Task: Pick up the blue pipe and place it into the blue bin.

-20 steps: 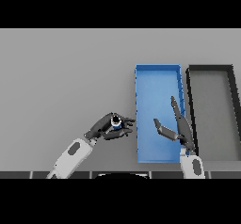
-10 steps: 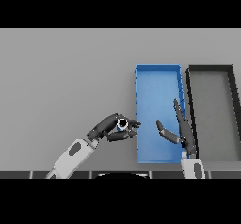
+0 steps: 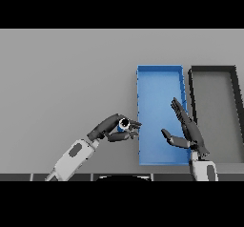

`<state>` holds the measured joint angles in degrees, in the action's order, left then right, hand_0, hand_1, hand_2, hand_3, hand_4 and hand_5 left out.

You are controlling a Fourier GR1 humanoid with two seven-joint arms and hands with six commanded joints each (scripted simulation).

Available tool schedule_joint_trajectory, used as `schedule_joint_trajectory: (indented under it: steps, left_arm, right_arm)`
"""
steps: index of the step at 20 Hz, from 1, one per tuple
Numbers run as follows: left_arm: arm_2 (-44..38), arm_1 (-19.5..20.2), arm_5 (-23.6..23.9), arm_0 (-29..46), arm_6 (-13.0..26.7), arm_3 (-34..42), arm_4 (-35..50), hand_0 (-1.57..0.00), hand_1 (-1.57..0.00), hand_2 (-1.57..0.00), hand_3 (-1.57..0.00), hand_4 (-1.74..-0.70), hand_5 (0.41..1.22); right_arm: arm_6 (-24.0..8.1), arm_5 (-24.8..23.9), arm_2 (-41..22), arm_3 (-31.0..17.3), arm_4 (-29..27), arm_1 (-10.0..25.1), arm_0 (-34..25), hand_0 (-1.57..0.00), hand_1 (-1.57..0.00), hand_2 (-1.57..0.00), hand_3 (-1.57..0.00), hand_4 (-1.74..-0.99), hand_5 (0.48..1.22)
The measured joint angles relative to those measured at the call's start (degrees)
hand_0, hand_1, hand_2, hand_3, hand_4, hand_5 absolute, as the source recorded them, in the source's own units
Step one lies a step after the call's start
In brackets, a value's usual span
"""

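Blue pipe [image 3: 124,124], apparently end-on, sits pinched between the curled fingers and thumb of the left hand [image 3: 110,128], just left of the blue bin [image 3: 159,73]. Over the bin's right side the right hand [image 3: 188,133] hovers, fingers straight and spread. Beyond it lies a black bin [image 3: 212,69].

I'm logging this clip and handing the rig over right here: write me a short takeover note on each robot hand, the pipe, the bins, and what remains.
Left robot hand: fingers curled round the blue pipe, holding it just left of the blue bin's left wall, not yet over it.
Right robot hand: open, fingers straight, holding nothing, over the blue bin's right side.
Black bin: to the right of the blue bin.
Done: pipe grasped.
Left: carry the pipe over the blue bin's wall and release it inside.
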<state>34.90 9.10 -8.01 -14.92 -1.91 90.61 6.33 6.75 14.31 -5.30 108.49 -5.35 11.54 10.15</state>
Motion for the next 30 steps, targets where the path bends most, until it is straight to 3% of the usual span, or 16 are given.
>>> schedule_joint_trajectory:
  steps: [4,8,15,22,23,25,27,28,30]
  left_arm:
    - [0.5,-0.2,0.5,0.1,0.1,0.8,-1.0,-1.57,-1.57,-1.57,-1.49,-1.74,1.221]
    - [0.5,-0.5,0.1,-0.4,0.1,0.5,-1.2,-1.57,-1.57,-1.57,-1.48,-1.74,1.221]
    - [0.2,-0.1,-1.6,-0.3,-1.3,0.1,-0.4,-1.57,-1.57,-1.57,-1.52,-1.74,1.221]
    - [0.4,1.3,-2.1,0.4,-1.9,1.5,-1.6,-1.57,-1.57,-1.57,-1.54,-1.74,1.221]
    - [-0.4,1.4,-2.8,-0.4,-0.7,0.6,-0.5,-1.57,-1.57,-1.57,-1.48,-1.74,1.221]
    - [0.1,1.1,-2.7,-0.4,-0.8,0.6,-1.5,-1.18,-1.08,-1.06,-1.03,-1.68,1.221]
    - [1.8,3.4,-4.3,-1.8,6.0,1.6,-4.0,-0.82,-0.71,-0.68,-0.66,-1.48,1.221]
    - [1.6,3.1,-4.3,-2.0,7.8,1.5,-4.7,-0.78,-0.71,-0.69,-0.58,-1.53,1.221]
    - [0.6,1.6,-2.7,-1.2,4.5,0.5,-5.8,-1.06,-1.02,-0.97,-0.94,-1.61,1.221]
  right_arm:
    - [-10.6,7.0,-2.1,7.5,-9.6,7.0,-5.6,0.00,0.00,0.00,0.00,-1.319,0.501]
    - [-19.6,9.1,-6.5,9.7,-12.3,8.9,-12.3,0.00,0.00,0.00,0.00,-1.314,0.510]
    - [-24.0,12.6,-13.8,6.2,-9.0,5.8,-23.6,0.00,0.00,0.00,0.00,-1.232,0.531]
    - [-27.9,13.8,-17.3,0.3,-9.0,0.5,-32.8,0.00,-0.01,-0.03,0.00,-1.222,0.506]
    - [-27.6,14.3,-17.9,-0.3,-8.8,-0.1,-33.2,-0.05,-0.08,-0.10,-0.05,-1.245,0.506]
    - [-28.6,14.8,-18.2,-2.5,-9.1,-1.5,-35.9,-0.35,-0.38,-0.38,-0.30,-1.335,0.507]
    - [-29.3,16.1,-18.3,-4.7,-8.9,-2.0,-38.1,-0.72,-0.70,-0.74,-0.63,-1.430,0.522]
    - [-29.0,16.7,-18.7,-4.9,-9.0,-2.3,-38.4,-0.89,-0.87,-0.91,-0.77,-1.486,0.550]
    - [-28.3,18.0,-19.1,-5.6,-12.0,-3.1,-38.9,-1.13,-1.12,-1.14,-0.96,-1.562,0.666]
